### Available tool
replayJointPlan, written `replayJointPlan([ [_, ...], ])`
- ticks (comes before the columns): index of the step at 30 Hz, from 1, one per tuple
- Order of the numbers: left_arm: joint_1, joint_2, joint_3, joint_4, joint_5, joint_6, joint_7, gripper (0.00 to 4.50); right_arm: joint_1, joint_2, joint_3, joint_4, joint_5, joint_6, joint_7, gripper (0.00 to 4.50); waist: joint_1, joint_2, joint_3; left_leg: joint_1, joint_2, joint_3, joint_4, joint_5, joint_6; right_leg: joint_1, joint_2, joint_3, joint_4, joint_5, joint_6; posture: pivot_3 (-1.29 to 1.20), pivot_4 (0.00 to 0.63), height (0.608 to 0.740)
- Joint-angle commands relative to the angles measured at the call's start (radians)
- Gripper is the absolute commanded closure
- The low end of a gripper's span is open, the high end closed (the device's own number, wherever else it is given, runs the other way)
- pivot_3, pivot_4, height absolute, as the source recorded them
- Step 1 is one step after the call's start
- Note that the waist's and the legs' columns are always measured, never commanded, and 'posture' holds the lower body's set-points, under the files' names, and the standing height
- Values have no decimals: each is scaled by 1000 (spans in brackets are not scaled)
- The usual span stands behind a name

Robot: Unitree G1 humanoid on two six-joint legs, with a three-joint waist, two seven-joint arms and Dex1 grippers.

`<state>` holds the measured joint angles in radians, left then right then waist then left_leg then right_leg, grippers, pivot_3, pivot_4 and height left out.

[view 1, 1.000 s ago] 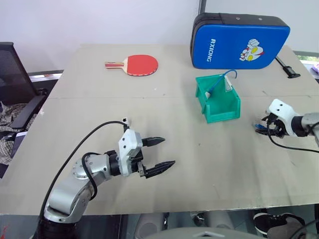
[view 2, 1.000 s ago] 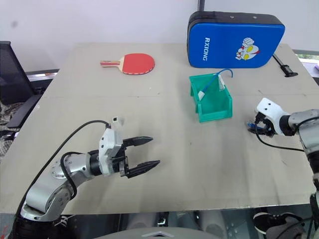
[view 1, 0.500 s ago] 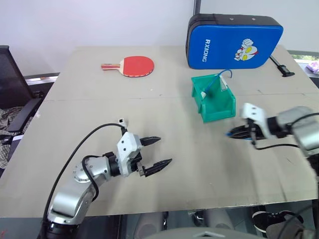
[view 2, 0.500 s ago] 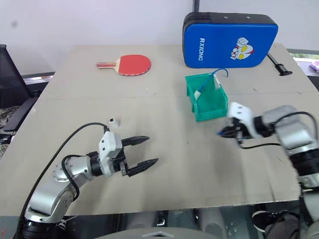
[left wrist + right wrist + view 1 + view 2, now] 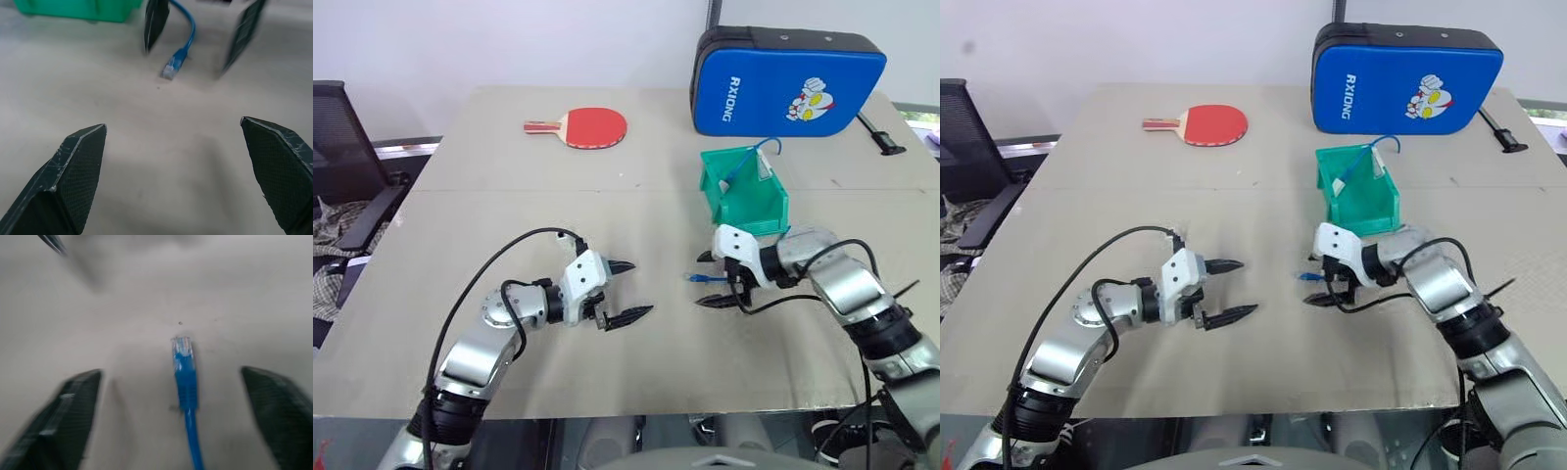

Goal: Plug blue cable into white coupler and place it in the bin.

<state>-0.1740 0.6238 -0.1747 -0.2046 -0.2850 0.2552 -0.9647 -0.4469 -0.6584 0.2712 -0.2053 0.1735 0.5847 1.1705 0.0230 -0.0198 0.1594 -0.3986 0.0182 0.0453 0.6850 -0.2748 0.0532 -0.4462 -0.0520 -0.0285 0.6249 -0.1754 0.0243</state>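
Right now the blue cable [image 5: 702, 278] shows as a short stub between the spread fingers of the right gripper [image 5: 716, 279], its clear plug pointing toward nine o'clock, at the left gripper [image 5: 626, 291]. Its long axis runs roughly three to nine across the table [image 5: 509, 196], nearly level. Whether the cord touches either finger cannot be told; in the right wrist view the plug [image 5: 183, 346] lies free in the gap, with both fingers well to its sides. The left gripper's jaws are also spread wide, tips facing the plug, apart from it. At one o'clock from the plug sits the bin [image 5: 749, 201], holding another blue cord and a white piece. Beyond it stands a blue padded case [image 5: 788, 81]; a red paddle [image 5: 590, 126] lies at eleven o'clock.
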Motion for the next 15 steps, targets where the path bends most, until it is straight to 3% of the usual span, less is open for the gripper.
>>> replayJointPlan([
  [1, -91, -42, -78, 65, 54, -27, -26, 0, 185, -55, -233, -265, 127, 50, -56, 27, 8, 0, 0, 0, 0, 0, 0, 0, 0, 0, 0, 0, 0, 0, 0, 0, 150, 731],
  [7, -255, -141, -173, 232, 129, -46, -53, 0, 589, -38, -487, -519, 120, -95, -180, 27, -5, -1, 0, 2, 1, 0, 0, 0, 0, 1, 3, 1, 1, -3, 5, 0, 150, 731],
  [12, -359, -195, -222, 336, 189, -48, -64, 0, 774, 20, -580, -634, 115, -144, -275, 27, -13, -1, -1, 4, 1, 0, 1, 0, 0, 1, 5, 3, 2, -5, 1, 0, 150, 731],
  [15, -393, -184, -267, 370, 228, -51, -114, 969, 846, 42, -584, -676, 97, -144, -329, 0, -12, -1, -1, 5, 2, 1, 1, 0, 0, 2, 5, 4, 3, -5, 1, 0, 150, 731],
])
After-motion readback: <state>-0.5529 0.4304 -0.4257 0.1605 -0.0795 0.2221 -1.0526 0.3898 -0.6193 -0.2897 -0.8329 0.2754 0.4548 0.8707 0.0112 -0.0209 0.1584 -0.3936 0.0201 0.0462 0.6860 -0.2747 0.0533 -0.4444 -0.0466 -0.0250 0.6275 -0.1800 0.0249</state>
